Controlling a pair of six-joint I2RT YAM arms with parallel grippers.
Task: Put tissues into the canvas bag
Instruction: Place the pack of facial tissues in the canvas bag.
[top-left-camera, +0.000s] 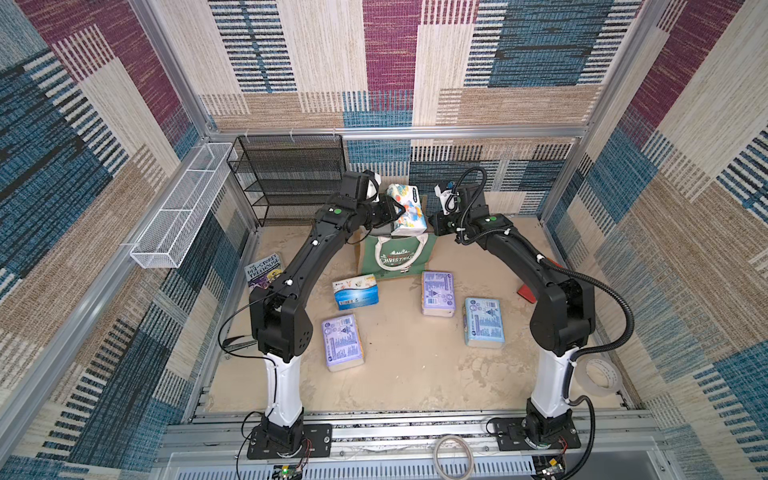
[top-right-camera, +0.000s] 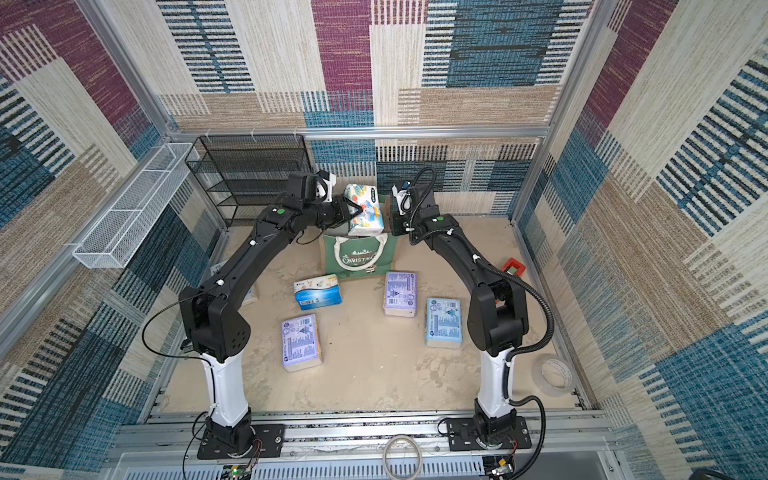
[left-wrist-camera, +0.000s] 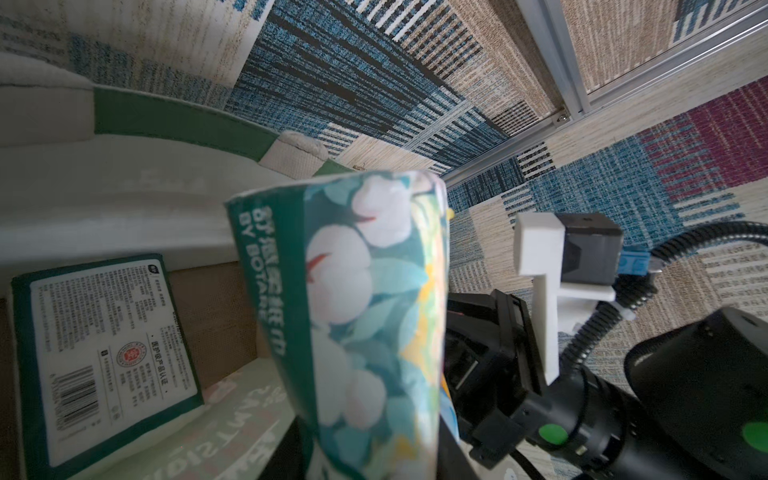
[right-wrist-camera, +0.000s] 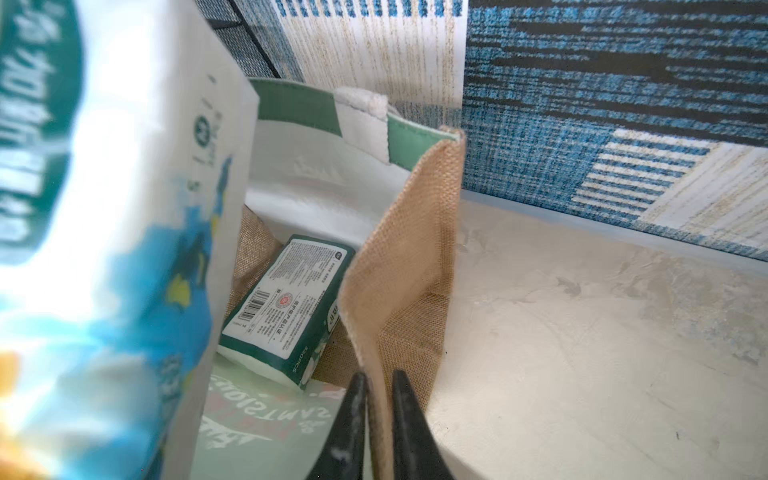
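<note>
My left gripper is shut on a white cartoon-print tissue pack, holding it upright over the canvas bag's open mouth. My right gripper is shut on the bag's tan jute side wall, holding it out. A green-white pack lies inside the bag. On the table in front of the bag lie a blue-white pack, two lavender packs and a light blue pack.
A black mesh rack stands at the back left, close behind the left arm. A white wire basket hangs on the left wall. A Treehouse book lies at the left, a red object at the right, and a tape roll at the front right.
</note>
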